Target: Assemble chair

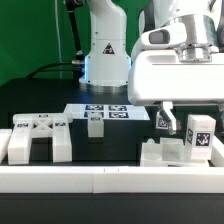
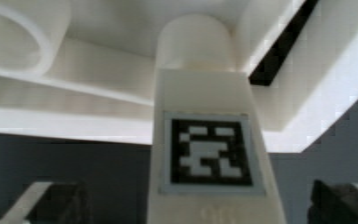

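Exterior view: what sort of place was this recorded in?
Most likely a robotics lab test bench: a black table fenced by a white rim, a green backdrop behind the robot arm, and a marker board of printed tags lying among tagged white chair parts.

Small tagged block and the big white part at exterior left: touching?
Apart. Exterior view shows a strip of black table between small block and big white part.

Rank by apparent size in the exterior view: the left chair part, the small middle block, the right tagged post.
Largest: left chair part
Then: right tagged post, possibly enlarged by nearness to the camera
Smallest: small middle block
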`<action>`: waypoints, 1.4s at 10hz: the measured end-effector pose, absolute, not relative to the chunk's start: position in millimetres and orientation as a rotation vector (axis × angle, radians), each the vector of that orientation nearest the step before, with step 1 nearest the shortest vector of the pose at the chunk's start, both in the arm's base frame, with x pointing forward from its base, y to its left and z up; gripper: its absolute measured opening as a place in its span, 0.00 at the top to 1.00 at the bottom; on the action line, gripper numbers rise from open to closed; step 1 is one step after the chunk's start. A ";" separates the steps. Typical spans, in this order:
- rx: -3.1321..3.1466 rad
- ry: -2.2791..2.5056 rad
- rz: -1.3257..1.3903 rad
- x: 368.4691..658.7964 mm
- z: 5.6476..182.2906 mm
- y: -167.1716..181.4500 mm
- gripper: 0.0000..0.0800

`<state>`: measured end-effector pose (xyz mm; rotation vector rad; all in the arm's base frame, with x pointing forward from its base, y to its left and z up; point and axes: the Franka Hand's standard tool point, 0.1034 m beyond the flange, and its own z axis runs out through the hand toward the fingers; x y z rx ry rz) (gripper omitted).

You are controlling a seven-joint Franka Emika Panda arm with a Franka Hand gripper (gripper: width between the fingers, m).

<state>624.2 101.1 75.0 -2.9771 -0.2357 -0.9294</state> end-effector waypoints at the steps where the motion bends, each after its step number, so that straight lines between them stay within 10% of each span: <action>1: -2.977 -0.248 -0.940 626.0 79.6 99.2 0.20; 6: -2.974 -0.245 -0.949 634.6 107.4 93.2 0.19; 14: -3.067 -0.223 -0.366 630.7 90.5 95.5 0.19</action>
